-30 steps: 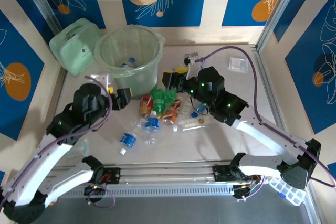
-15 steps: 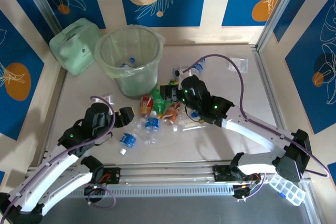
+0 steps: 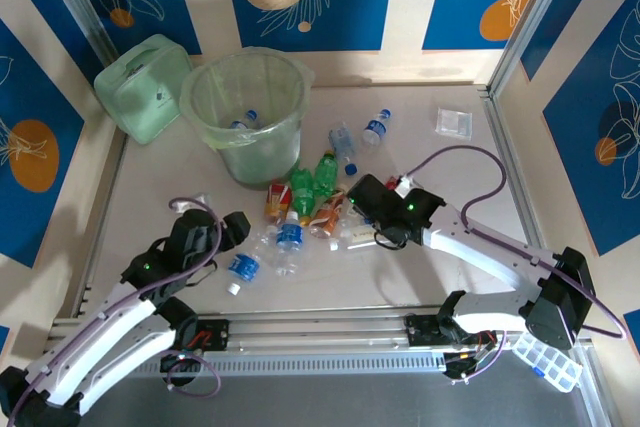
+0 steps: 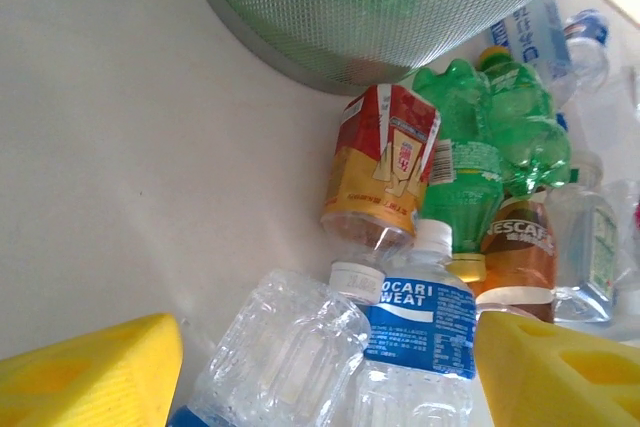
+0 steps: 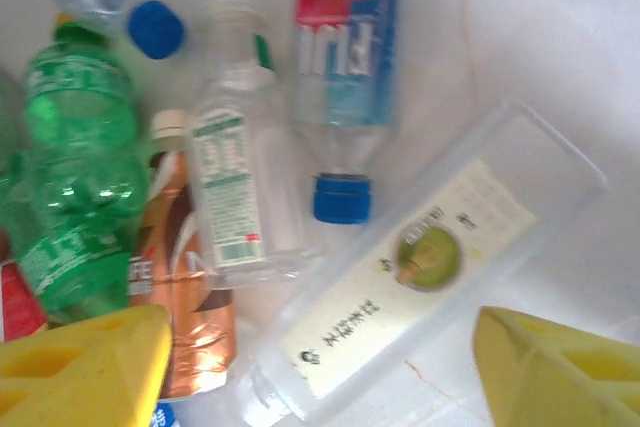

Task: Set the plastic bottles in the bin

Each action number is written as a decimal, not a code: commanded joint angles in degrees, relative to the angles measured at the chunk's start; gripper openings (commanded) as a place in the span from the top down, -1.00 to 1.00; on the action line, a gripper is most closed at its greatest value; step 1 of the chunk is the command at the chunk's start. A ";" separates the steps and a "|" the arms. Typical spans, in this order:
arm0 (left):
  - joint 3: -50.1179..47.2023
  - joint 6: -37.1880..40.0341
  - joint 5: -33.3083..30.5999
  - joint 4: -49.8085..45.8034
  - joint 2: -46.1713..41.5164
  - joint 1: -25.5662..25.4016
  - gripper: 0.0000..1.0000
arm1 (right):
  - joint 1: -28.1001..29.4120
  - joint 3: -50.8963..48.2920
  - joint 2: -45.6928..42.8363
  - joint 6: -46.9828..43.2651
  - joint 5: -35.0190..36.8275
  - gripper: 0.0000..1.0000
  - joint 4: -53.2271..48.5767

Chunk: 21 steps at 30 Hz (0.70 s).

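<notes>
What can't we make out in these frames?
- Bin contents, top view: the translucent wall and liner blur everything but one blue-labelled bottle.
- Bin rim, left wrist view: cut off by the top edge.
- Clear bottle, left wrist view: base cut off by the bottom edge.
- Clear box label, right wrist view: blurred, text unreadable.
- Flat clear packet, top view: too small to identify.

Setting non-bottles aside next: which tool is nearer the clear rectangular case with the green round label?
Right. The right tool hovers directly over the clear case, with a finger on either side. The left tool is farther left, by the Pocari Sweat bottle.
</notes>
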 commanded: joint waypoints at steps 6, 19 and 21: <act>-1.92 -1.51 -4.78 0.28 -10.22 -0.28 -0.54 | -5.87 -10.42 -1.13 14.49 -6.87 -0.70 6.59; -2.60 -1.00 -4.64 1.33 -10.02 -0.32 -0.55 | -10.93 -10.79 7.00 10.88 -11.97 -0.65 15.69; -2.69 -0.81 -4.92 1.57 -9.66 -0.29 -0.55 | -11.07 -10.74 8.33 10.98 -12.55 -0.64 15.71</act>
